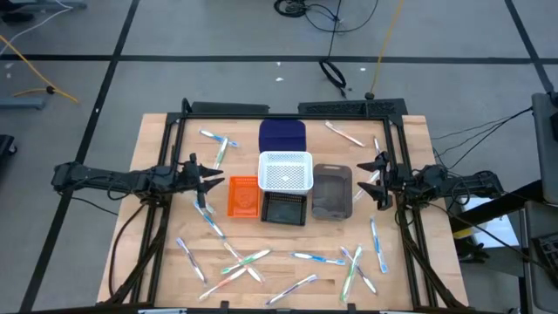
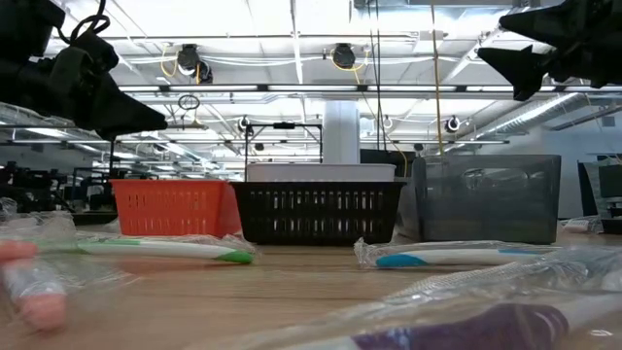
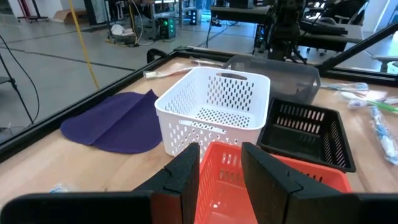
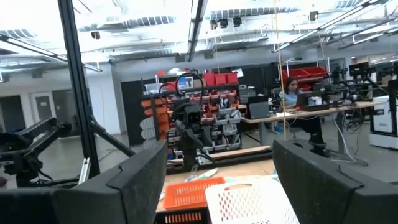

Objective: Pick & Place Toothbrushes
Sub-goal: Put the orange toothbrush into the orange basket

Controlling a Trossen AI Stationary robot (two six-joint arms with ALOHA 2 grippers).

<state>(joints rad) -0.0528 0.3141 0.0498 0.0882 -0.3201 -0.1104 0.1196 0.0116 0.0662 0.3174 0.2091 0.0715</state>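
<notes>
toothbrushes (image 1: 318, 258) lie scattered across the table's near half, in clear wrappers, with a few more at the far corners by the purple cloth (image 1: 282, 135). none sits in the bins. the orange bin (image 1: 243, 195), black bin (image 1: 284, 208) and grey bin (image 1: 332, 190) stand in a row, the white bin (image 1: 286, 170) behind them. the left gripper (image 1: 213, 180) hovers just left of the orange bin, fingers partly apart, holding nothing. the right gripper (image 1: 370, 179) hangs right of the grey bin, partly open and empty.
</notes>
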